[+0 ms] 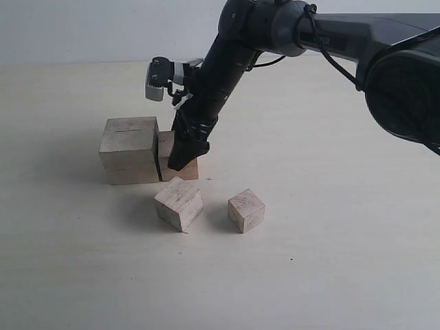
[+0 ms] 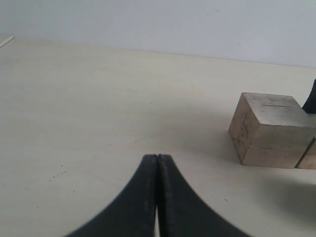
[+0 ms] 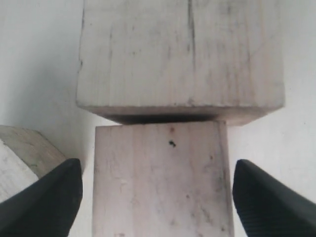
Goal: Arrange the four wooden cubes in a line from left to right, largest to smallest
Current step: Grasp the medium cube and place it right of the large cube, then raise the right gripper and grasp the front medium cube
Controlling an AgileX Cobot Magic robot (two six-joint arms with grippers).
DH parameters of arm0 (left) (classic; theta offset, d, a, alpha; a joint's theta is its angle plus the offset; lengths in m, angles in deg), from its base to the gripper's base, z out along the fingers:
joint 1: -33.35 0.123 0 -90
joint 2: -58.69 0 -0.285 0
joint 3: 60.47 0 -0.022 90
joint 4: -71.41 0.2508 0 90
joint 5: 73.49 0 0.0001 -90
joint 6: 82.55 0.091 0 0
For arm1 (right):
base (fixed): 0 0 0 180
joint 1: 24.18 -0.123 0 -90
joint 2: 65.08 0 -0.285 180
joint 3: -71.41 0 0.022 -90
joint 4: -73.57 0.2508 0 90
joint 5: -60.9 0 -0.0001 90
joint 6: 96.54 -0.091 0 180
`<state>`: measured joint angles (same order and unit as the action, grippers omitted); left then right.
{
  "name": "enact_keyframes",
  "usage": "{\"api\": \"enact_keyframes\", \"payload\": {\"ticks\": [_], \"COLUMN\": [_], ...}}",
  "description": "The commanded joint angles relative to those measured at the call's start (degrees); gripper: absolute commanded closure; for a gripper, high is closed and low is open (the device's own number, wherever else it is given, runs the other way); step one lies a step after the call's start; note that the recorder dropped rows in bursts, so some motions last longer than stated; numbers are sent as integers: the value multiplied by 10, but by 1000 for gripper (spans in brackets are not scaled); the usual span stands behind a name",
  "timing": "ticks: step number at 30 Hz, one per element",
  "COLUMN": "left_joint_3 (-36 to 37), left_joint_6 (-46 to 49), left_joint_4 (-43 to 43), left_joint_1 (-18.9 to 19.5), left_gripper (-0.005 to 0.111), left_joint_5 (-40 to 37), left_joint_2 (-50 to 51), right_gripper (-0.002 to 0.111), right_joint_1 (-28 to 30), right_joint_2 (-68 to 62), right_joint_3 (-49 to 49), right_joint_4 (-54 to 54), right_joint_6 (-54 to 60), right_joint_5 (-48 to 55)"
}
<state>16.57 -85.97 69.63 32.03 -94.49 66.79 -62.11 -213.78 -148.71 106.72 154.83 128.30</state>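
The largest cube (image 1: 129,148) (image 2: 271,131) (image 3: 182,54), with a thin slit on top, stands at the left. The second cube (image 1: 166,152) (image 3: 160,182) (image 2: 310,157) sits against its right side. My right gripper (image 1: 182,161) (image 3: 158,192) is down over this second cube, open, with a finger (image 3: 49,197) on each side and a small gap to the wood. Nearer the front lie the third cube (image 1: 179,203) (image 3: 19,158), turned at an angle, and the smallest cube (image 1: 246,210). My left gripper (image 2: 158,157) is shut on nothing, well off from the cubes and out of the exterior view.
The pale tabletop (image 1: 330,261) is bare around the cubes. The right arm (image 1: 227,62) stretches from the upper right across the middle, over the space behind the two front cubes.
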Motion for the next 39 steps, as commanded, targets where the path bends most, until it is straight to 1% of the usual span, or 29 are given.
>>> {"api": "enact_keyframes", "payload": {"ticks": [1,5,8,13,15,19,20,22,23,25,26,28,31,34,39], "left_joint_3": [2,2,2,2,2,2,2,2,2,2,2,2,2,2,2], "left_joint_6": [0,0,0,0,0,0,0,0,0,0,0,0,0,0,0], "left_joint_4": [-4,-4,-4,-4,-4,-4,-4,-4,-4,-4,-4,-4,-4,-4,-4], "left_joint_1": [1,1,1,1,1,1,1,1,1,1,1,1,1,1,1], "left_gripper": [107,107,107,107,107,107,107,107,107,107,107,107,107,107,107], "left_joint_5": [7,7,7,7,7,7,7,7,7,7,7,7,7,7,7], "left_joint_2": [-3,-3,-3,-3,-3,-3,-3,-3,-3,-3,-3,-3,-3,-3,-3], "right_gripper": [29,29,29,31,36,57,66,79,89,103,108,108,108,108,107], "right_joint_1": [0,0,0,0,0,0,0,0,0,0,-1,-14,-54,-94,-133], "right_joint_2": [10,30,50,90,110,146,157,170,174,176,178,173,173,173,173], "right_joint_3": [-2,-2,-2,-2,-2,-2,-2,-2,-2,-1,-1,3,29,56,94], "right_joint_4": [11,11,1,-38,-66,-114,-130,-142,-143,-141,-137,-151,-208,-250,-237], "right_joint_6": [-4,-11,-43,-159,-212,-303,-336,-360,-361,-384,-402,-420,-426,-460,-521], "right_joint_5": [-3,-3,2,7,14,24,26,26,26,26,26,26,26,26,26]}}
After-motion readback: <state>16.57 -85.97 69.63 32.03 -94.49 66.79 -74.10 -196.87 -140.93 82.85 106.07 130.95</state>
